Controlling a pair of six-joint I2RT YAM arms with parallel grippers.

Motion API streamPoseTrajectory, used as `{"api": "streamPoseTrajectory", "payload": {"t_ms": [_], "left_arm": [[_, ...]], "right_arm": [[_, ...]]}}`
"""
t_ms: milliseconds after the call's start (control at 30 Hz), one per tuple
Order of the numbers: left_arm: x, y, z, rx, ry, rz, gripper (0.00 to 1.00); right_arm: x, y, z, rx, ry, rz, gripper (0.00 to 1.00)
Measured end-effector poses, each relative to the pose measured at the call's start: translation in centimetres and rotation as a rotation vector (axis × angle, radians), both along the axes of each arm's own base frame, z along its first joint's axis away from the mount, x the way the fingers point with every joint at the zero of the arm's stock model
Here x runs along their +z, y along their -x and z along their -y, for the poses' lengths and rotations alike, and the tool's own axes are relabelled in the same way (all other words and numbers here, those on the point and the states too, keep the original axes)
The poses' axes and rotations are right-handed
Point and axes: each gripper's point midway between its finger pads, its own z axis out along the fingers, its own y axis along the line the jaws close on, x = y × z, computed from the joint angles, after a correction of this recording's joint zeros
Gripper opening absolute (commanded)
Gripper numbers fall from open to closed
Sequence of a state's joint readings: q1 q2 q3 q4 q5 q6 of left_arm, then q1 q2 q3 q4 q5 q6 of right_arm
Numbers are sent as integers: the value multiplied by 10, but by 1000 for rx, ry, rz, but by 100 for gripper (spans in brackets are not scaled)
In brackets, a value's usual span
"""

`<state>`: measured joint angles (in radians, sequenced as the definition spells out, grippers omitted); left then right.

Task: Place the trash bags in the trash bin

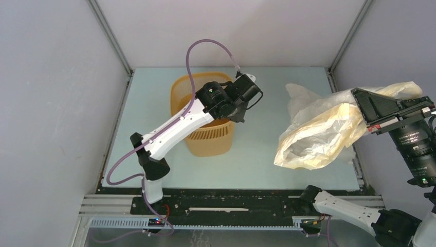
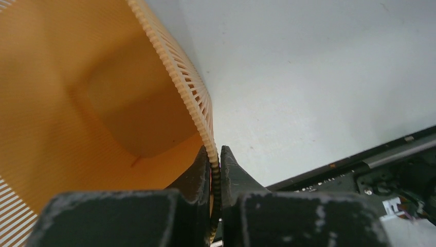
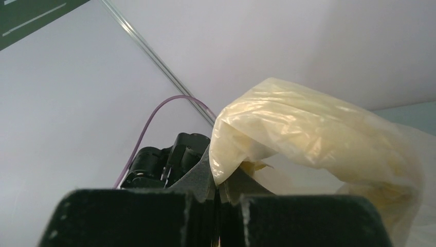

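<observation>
Trash bag (image 1: 319,134) hangs wrinkly, pinched by right gripper (image 3: 217,177); left gripper (image 2: 216,160) pinches ribbed bin (image 1: 208,140).

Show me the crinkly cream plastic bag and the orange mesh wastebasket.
crinkly cream plastic bag (image 1: 313,139): top view, on its sagging middle.
orange mesh wastebasket (image 1: 211,140): top view, on its slotted lower wall.
</observation>
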<state>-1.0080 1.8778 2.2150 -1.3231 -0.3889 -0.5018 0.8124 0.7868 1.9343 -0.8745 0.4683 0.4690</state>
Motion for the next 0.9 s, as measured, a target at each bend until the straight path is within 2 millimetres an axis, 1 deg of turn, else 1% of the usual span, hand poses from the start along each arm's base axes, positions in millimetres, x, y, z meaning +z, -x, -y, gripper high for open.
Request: {"api": "streamPoseTrajectory", "payload": {"t_ms": [100,133,167,200,267,300,333,433,500,533,600,633,667,733,800,833,900], "left_arm": [[1,9,8,-28,24,-17,0],[2,13,10,-38,29,-21,3],[3,15,11,-45,33,-24,9],[4,17,12,-52,39,-27,18],[7,20,12,-58,51,-29,42],[10,22,13,-62,66,-33,51],[15,23,13,-68,82,-29,53],[38,29,10,-73,162,-5,57],[64,35,2,-78,231,33,60],[81,39,-4,-81,279,63,61],[112,48,-20,-85,381,129,64],[128,56,-34,-85,437,167,65],[143,66,-54,-80,505,210,65],[167,85,-91,-64,625,286,66],[180,104,-129,-36,744,352,67],[185,113,-148,-21,804,382,68],[190,127,-177,12,900,422,70]], "right_arm": [[7,-2,-5,9,-4,11,0],[9,-3,-7,14,-7,16,0],[12,-3,-9,22,-11,22,0],[13,-4,-11,27,-12,25,0],[17,-4,-17,50,-25,31,0],[20,-4,-21,67,-33,37,0],[23,-3,-26,89,-45,42,0],[42,0,-46,185,-92,74,0],[59,2,-61,251,-130,103,0],[69,2,-69,286,-150,121,0],[88,4,-84,354,-200,160,0],[99,6,-93,398,-232,184,0],[108,7,-101,438,-262,203,0],[129,11,-118,533,-333,242,0],[147,13,-134,620,-397,270,0],[159,15,-143,673,-439,286,0],[181,17,-159,765,-513,306,0]]}}
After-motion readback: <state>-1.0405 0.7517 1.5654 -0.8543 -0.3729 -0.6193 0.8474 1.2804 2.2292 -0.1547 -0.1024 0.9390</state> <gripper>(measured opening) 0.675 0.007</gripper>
